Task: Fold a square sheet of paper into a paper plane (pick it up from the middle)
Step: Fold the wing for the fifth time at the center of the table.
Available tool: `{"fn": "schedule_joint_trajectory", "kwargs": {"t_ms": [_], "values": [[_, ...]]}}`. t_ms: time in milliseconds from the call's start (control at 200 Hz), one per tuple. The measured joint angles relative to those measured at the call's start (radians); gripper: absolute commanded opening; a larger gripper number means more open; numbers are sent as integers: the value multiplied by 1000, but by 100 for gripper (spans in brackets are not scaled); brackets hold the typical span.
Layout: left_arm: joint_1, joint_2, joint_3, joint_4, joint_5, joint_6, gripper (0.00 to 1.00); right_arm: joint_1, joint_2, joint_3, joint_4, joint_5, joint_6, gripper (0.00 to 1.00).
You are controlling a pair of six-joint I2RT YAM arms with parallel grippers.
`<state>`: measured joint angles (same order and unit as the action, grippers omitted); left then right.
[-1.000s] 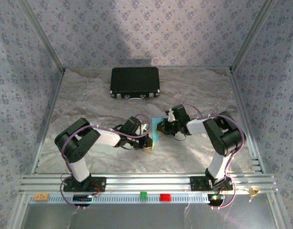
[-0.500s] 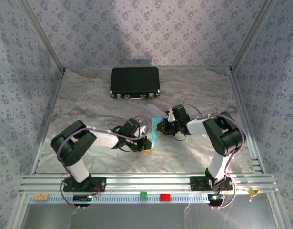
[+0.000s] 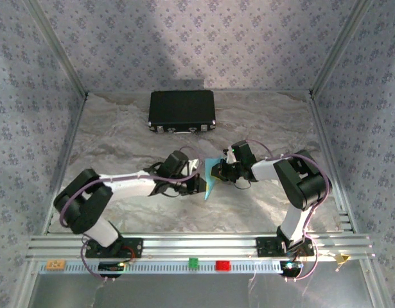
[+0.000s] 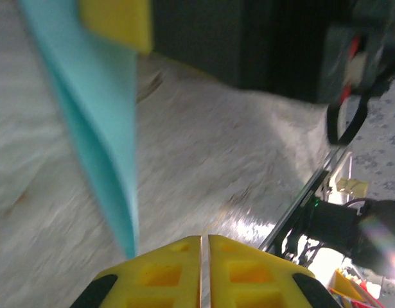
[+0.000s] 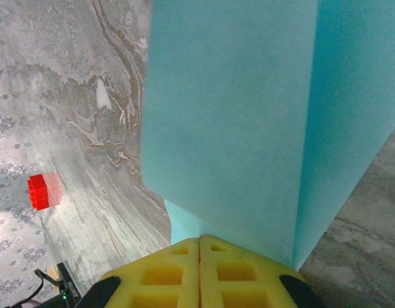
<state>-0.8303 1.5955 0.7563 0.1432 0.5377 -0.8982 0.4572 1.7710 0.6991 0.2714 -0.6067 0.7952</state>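
Right fingers [image 5: 155,279] are pressed together on the thin light-blue square sheet of paper [image 5: 229,128], already folded to a narrow creased wedge. It rests on the marbled grey tabletop [image 5: 88,96]. Left fingers [image 4: 152,276] are slightly open with nothing visible between them; the sheet's sharp tip lies just beyond them, slightly to their left, not touching as far as I can tell. My read: mid-fold, left is lining up to take the free end and set a crease. To do it well: right grips firm with no twist; left opens only a little, comes onto the edge near the tip, pinches on the fold line and slides away from the right fingers so the layers stay aligned. Thin paper buckles, so pull gently and never push toward the grip. Writing: nothing legible. Black rectangular case [image 3: 182,110], far beyond both fingers, shows only pale fittings; small red block [image 5: 40,191], left of the right fingers, has no marking I can read.
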Motion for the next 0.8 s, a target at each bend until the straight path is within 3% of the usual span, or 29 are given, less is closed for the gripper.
{"fn": "schedule_joint_trajectory", "kwargs": {"t_ms": [310, 800], "values": [[2, 182, 129, 14, 39, 12, 8, 2, 0, 0, 0, 0, 0, 8], [12, 272, 198, -13, 41, 53, 8, 2, 0, 0, 0, 0, 0, 8]]}}
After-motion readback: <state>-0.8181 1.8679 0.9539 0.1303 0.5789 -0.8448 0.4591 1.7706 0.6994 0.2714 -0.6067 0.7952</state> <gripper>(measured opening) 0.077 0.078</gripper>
